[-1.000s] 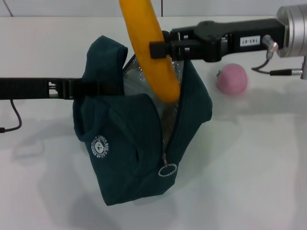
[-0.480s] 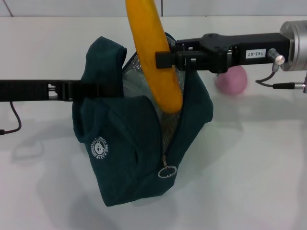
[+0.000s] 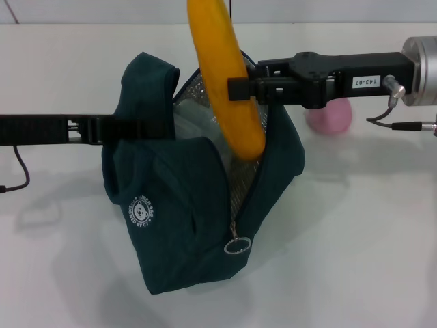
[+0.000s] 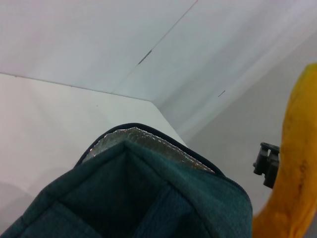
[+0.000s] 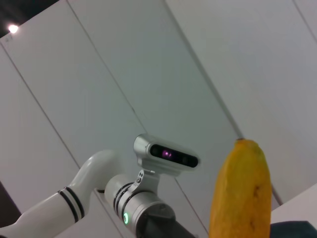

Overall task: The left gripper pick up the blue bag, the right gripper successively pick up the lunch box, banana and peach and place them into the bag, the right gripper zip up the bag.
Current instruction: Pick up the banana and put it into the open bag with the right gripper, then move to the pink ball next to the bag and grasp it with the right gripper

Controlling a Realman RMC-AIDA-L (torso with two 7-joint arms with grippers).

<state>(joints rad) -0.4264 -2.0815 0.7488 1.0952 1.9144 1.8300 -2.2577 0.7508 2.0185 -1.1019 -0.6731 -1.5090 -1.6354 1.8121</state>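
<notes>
The blue bag [image 3: 198,205] hangs just above the white table with its foil-lined mouth open upward. My left gripper [image 3: 130,128] comes in from the left and is shut on the bag's upper fabric. From the right, my right gripper [image 3: 235,89] is shut on the banana [image 3: 225,75], which stands nearly upright with its lower end inside the mouth. A pale shape [image 3: 194,126] lies inside the bag; I cannot tell if it is the lunch box. The pink peach [image 3: 332,117] sits on the table behind the right arm. The left wrist view shows the bag [image 4: 148,198] and banana [image 4: 292,173].
A ring zip pull [image 3: 237,244] hangs at the lower end of the open zipper. A black cable [image 3: 17,171] hangs from the left arm at the far left. The right wrist view shows the banana's top [image 5: 240,193] and the left arm's wrist camera [image 5: 166,153].
The right gripper has carried the banana a little to the right and downward, so its lower end sits deeper in the bag's mouth. The left gripper and bag have stayed still.
</notes>
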